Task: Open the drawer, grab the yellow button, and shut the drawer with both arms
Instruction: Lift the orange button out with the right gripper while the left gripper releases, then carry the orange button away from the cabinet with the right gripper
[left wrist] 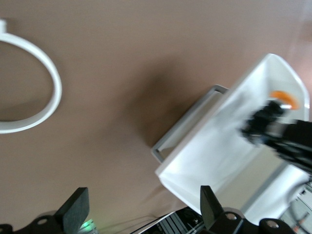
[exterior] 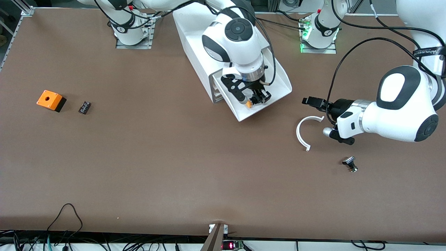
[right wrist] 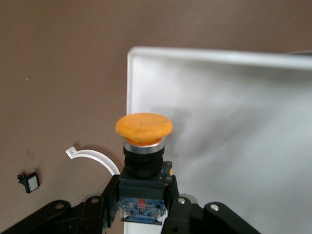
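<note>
The top drawer (exterior: pixel 275 91) of the white cabinet (exterior: pixel 195 38) is pulled out. My right gripper (exterior: pixel 256 101) is over its front end, shut on the button (exterior: pixel 248 103). In the right wrist view the fingers (right wrist: pixel 171 192) clamp the button's black body under its orange cap (right wrist: pixel 144 127), with the drawer's white floor (right wrist: pixel 234 136) beside it. My left gripper (exterior: pixel 313 103) is open and empty, high over the table beside the drawer, toward the left arm's end. Its wrist view shows both fingers wide apart (left wrist: pixel 144 207), the drawer (left wrist: pixel 214 146) and the button's cap (left wrist: pixel 284 99).
A white open ring (exterior: pixel 303 132) lies on the table below my left gripper; it also shows in the left wrist view (left wrist: pixel 46 73). A small black part (exterior: pixel 350 164) lies nearer the front camera. An orange box (exterior: pixel 50 100) and a black block (exterior: pixel 84 107) lie toward the right arm's end.
</note>
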`<state>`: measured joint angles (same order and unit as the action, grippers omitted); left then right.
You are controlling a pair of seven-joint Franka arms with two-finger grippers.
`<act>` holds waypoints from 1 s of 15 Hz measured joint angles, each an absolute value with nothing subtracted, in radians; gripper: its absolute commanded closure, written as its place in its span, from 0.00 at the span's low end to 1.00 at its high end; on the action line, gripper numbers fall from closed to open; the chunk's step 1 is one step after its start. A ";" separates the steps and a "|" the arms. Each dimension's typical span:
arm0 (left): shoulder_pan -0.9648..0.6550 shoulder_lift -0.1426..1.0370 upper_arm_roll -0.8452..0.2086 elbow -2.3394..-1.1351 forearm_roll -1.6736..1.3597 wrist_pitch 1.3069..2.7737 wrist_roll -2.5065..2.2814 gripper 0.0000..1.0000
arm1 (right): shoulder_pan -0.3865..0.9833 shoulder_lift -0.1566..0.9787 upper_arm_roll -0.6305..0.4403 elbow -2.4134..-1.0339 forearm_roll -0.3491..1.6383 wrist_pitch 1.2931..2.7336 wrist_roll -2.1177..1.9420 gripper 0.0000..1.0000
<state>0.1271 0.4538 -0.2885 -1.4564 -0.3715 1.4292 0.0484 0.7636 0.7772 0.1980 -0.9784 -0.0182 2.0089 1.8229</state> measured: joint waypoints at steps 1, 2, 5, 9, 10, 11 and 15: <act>0.124 0.454 -0.293 -1.449 -0.327 1.429 0.007 0.00 | 0.744 0.760 0.197 -0.978 -0.003 1.982 1.779 1.00; 0.121 0.454 -0.297 -1.439 -0.289 1.429 -0.043 0.00 | 0.721 0.741 0.196 -0.978 0.005 1.949 1.724 1.00; 0.116 0.453 -0.302 -1.417 -0.237 1.429 -0.141 0.00 | 0.633 0.696 0.193 -0.977 0.033 1.848 1.528 1.00; 0.097 0.453 -0.304 -1.414 -0.186 1.430 -0.248 0.00 | 0.484 0.654 0.189 -0.977 0.078 1.713 1.213 1.00; 0.089 0.453 -0.304 -1.414 -0.185 1.433 -0.276 0.00 | 0.451 0.650 0.188 -0.977 0.079 1.672 1.133 1.00; 0.078 0.453 -0.304 -1.414 -0.183 1.445 -0.309 0.00 | 0.419 0.650 0.186 -0.978 0.079 1.637 1.054 1.00; 0.021 0.457 -0.304 -1.416 -0.181 1.508 -0.500 0.00 | 0.337 0.648 0.122 -1.027 0.074 1.593 0.746 1.00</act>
